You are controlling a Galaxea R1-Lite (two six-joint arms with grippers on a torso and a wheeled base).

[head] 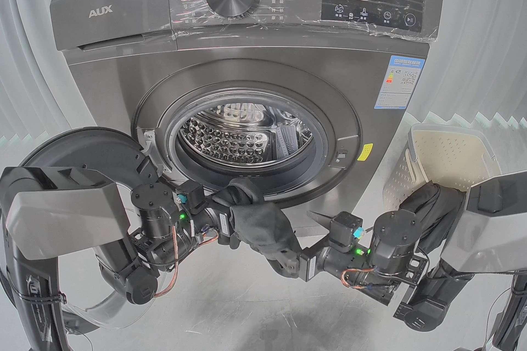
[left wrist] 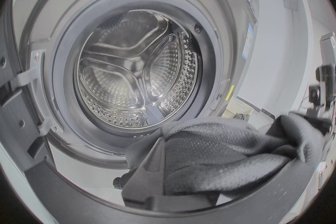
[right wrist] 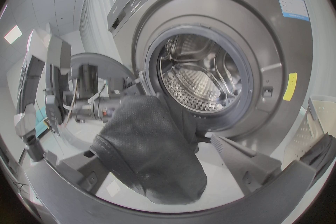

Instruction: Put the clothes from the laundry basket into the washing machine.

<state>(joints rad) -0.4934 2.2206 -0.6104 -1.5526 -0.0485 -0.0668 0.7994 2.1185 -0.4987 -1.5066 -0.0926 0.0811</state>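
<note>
The washing machine (head: 241, 67) stands in front of me with its door (head: 93, 154) swung open to the left and its steel drum (head: 241, 135) bare. A dark grey garment (head: 258, 223) hangs just below the drum opening. My left gripper (head: 236, 212) is wrapped in its upper end and shut on it. The lower end drapes over one finger of my right gripper (head: 293, 239), which stands open; its other finger (right wrist: 238, 151) is bare. In the left wrist view the garment (left wrist: 217, 158) lies across the gripper, in front of the drum (left wrist: 136, 70).
A cream laundry basket (head: 455, 154) stands on the floor to the right of the machine. Another dark garment (head: 433, 209) hangs over its front rim, close to my right arm. The grey floor (head: 236, 308) spreads below both grippers.
</note>
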